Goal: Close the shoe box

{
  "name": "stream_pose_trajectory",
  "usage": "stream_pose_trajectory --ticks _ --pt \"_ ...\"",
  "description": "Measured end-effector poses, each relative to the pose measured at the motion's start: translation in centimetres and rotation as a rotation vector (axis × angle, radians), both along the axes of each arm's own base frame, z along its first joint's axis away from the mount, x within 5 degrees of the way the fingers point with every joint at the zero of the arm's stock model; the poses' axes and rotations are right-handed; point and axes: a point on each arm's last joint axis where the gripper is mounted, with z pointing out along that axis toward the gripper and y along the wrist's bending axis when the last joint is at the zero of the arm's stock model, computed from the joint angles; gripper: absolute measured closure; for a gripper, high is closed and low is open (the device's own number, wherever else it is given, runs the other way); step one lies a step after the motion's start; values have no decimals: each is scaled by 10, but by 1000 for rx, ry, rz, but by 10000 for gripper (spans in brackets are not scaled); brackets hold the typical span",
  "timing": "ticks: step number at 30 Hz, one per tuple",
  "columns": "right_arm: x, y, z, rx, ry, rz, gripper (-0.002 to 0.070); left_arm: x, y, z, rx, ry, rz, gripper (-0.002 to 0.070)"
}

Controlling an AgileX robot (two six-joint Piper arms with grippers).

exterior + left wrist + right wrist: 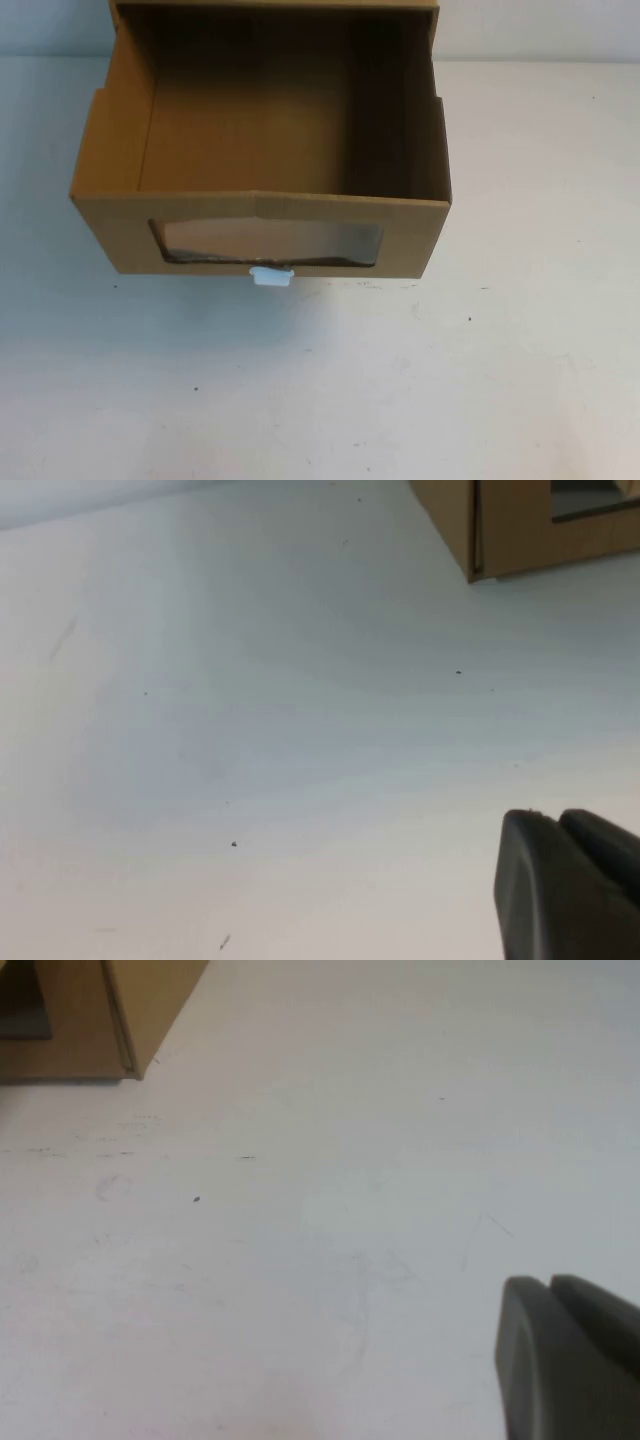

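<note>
The shoe box (130, 215) is a brown cardboard drawer pulled far out towards me at the back middle of the white table. Its inside is empty. Its front has a clear window (268, 243) with a small white pull tab (271, 276) below it. A corner of the box shows in the left wrist view (510, 525) and in the right wrist view (95, 1010). Neither arm shows in the high view. My left gripper (555, 825) hangs shut and empty over bare table, well short of the box. My right gripper (548, 1290) is also shut and empty, apart from the box.
The white table (330, 390) spreads in front of the box and to both sides, with small dark specks and scuffs. The outer sleeve (270, 5) of the box shows at the top edge.
</note>
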Motion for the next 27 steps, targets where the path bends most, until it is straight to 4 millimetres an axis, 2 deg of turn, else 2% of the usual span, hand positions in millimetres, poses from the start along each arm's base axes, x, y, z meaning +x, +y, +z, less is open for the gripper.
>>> stream_pose_trajectory --ticks 4,11,23,27 --pt "0 0 0 0 0 0 687 1 -1 2 -25 -20 -1 677" --pt "0 0 0 0 0 0 687 2 -6 10 -277 -76 6 677" --pt "0 0 0 0 0 0 687 3 -4 17 -268 -166 9 677" --pt "0 0 0 0 0 0 687 4 -3 23 -355 -217 25 677"
